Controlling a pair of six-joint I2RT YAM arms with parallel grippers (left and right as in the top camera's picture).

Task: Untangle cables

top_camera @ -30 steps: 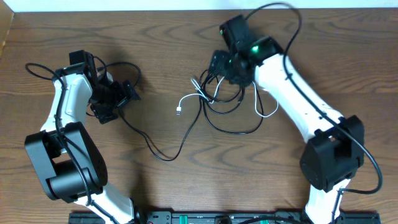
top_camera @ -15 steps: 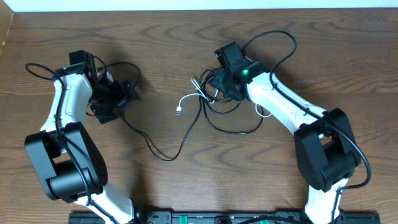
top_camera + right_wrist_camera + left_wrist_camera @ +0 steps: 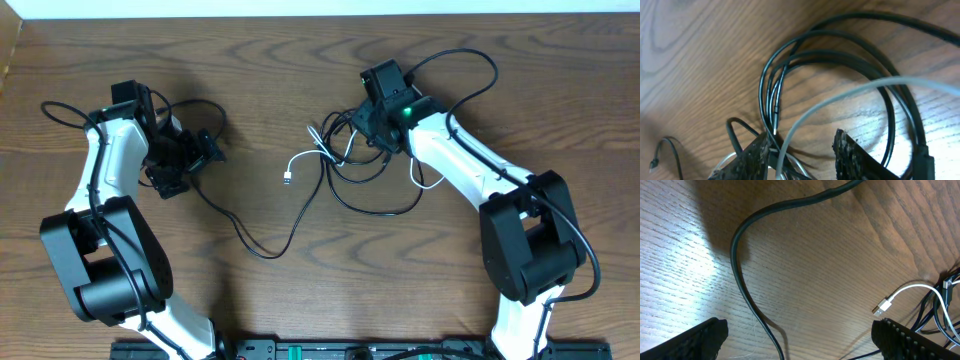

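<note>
The cables lie in a tangle at the table's middle right: two thin black ones in overlapping loops and a white one threaded through them. The white cable's plug sticks out to the left. One black cable trails left towards my left gripper. In the left wrist view that gripper is open, with the black cable running between its fingers on the wood, and the white plug lies at the right. My right gripper sits over the tangle's top. It is open, with the white cable passing between its fingers above the black loops.
Thicker black arm cords loop beside each arm, one behind the right arm and one by the left arm. The wooden table ends at a white strip along the far edge.
My right gripper has swung from the back down and left onto the tangle, then shifted slightly right; its arm cord loop moved with it. The left arm has not moved.
</note>
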